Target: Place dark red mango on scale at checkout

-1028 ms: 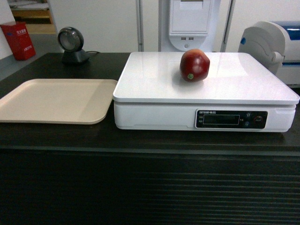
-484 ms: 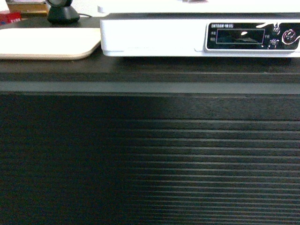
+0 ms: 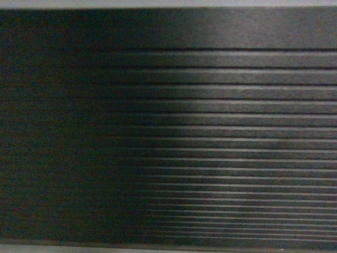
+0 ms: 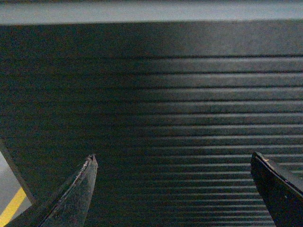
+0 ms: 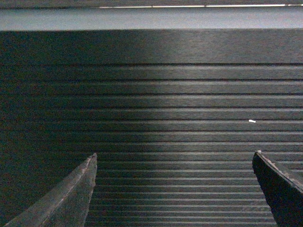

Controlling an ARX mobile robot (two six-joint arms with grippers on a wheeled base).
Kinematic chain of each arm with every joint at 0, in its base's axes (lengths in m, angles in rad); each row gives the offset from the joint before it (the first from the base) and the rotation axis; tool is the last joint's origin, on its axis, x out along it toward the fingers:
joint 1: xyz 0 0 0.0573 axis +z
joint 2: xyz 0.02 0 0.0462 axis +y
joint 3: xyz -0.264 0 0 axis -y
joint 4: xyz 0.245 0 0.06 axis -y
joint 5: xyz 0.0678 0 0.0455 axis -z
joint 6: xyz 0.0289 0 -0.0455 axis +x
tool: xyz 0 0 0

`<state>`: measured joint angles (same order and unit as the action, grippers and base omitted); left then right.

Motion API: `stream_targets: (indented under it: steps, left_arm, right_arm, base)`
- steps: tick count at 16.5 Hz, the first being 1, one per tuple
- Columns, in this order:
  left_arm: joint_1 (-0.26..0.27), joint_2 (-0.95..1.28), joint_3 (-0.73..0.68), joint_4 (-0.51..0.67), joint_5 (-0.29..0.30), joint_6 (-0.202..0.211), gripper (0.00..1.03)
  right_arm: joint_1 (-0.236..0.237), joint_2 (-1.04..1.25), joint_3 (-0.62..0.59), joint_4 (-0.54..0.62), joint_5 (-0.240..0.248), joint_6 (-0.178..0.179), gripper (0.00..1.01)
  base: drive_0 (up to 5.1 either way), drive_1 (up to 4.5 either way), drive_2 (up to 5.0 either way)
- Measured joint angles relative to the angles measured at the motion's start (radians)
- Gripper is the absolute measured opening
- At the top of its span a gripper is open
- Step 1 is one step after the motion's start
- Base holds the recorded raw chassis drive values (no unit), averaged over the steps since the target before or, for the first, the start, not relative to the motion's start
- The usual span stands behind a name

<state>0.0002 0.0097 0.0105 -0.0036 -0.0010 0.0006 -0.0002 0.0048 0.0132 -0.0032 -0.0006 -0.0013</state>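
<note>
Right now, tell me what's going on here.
Nothing is being handled. All three cameras face the checkout's ribbed dark front panel at close range. The left gripper and right gripper are both open and empty, pointing at that panel. The mango and the scale are out of view, so these views cannot show whether the fruit is placed.

The checkout (image 3: 168,132) front panel fills the head view, a ledge running along its top edge. Below the panel, what may be the plinth (image 3: 31,249) shows at the bottom edge.
</note>
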Motion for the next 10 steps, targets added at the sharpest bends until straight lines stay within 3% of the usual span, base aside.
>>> stream_targets:
  steps: [10]
  left_arm:
    - [0.0,0.0,0.0,-0.003,0.0,0.0,0.98]
  right_arm:
    - [0.0,0.0,0.0,-0.003,0.001,0.001,0.98]
  base:
    - [0.0,0.0,0.0]
